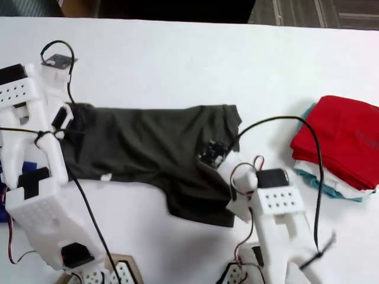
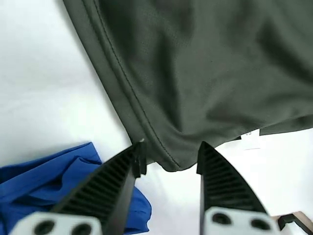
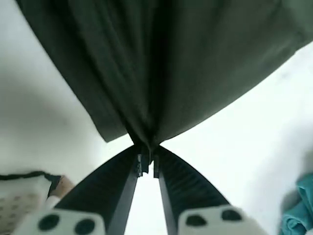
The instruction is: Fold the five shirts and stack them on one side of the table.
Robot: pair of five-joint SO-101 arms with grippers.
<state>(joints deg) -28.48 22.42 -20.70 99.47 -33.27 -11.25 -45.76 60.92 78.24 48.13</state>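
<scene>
Right claw point(image 3: 148, 164) pinches the dark shirt point(image 1: 148, 145), stretched lengthwise across the table point(image 1: 177, 53); left claw point(image 2: 171, 151) gapes.

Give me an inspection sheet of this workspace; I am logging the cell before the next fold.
Surface: white table.
Job's things: dark green shirt spread out mid-table; folded stack, red on top, at one side; blue shirt crumpled near the left arm.
Clutter: nothing seen.
Grippers: left tool open, straddling the green shirt's hem; right tool shut on a pinch of that shirt.
Cables: black cable arcs from the right arm past the stack; second cable runs beside the left arm.
Surroundings: dark floor beyond the table.
</scene>
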